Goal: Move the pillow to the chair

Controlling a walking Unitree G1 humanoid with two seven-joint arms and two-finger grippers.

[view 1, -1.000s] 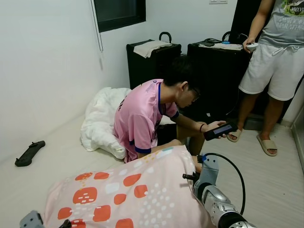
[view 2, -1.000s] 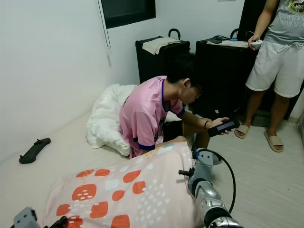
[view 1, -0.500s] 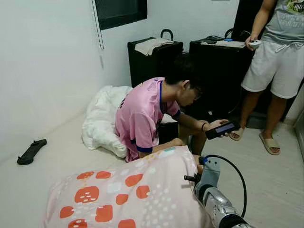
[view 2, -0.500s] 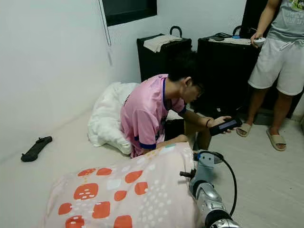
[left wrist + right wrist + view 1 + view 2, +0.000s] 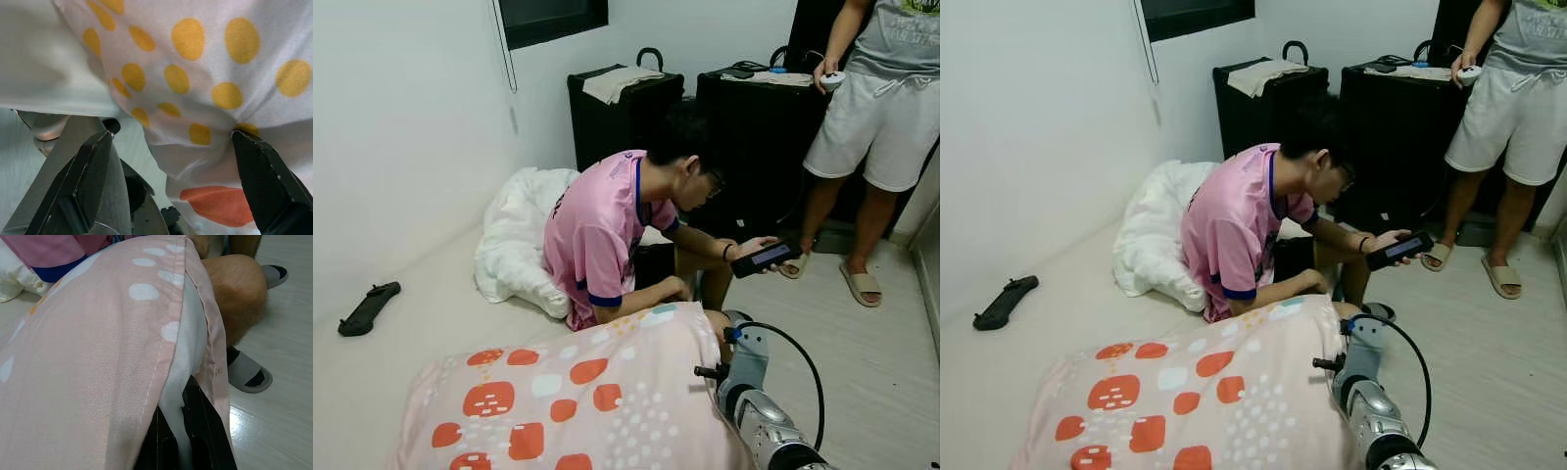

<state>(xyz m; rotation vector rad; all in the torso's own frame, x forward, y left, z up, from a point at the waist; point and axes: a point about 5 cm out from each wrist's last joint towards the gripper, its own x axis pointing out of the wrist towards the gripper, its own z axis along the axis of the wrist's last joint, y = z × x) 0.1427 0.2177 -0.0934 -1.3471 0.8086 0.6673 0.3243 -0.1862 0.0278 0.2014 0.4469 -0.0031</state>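
Observation:
A big pink pillow (image 5: pixel 578 392) with orange and white patches is held up close in front of me, across the lower part of the eye views. My right arm (image 5: pixel 762 429) reaches to its right edge. In the right wrist view my right gripper (image 5: pixel 182 431) is shut on the pillow's white inner edge (image 5: pixel 188 347), with fabric pinched between the black fingers (image 5: pixel 210 440). In the left wrist view my left gripper (image 5: pixel 173 134) is open wide under the pillow's yellow-dotted side (image 5: pixel 205 63), and the fabric bulges between the two fingers (image 5: pixel 93 181).
A person in a pink shirt (image 5: pixel 607 230) sits just beyond the pillow, holding a phone (image 5: pixel 762 258). A second person (image 5: pixel 876 108) stands at the back right. Black suitcases (image 5: pixel 625 117) line the far wall. A white duvet (image 5: pixel 514 240) and a black object (image 5: pixel 367 306) lie on the left.
The view has drifted slightly. The grey part of my left arm at the lower left edge has gone out of sight. The pillow stays held as before.

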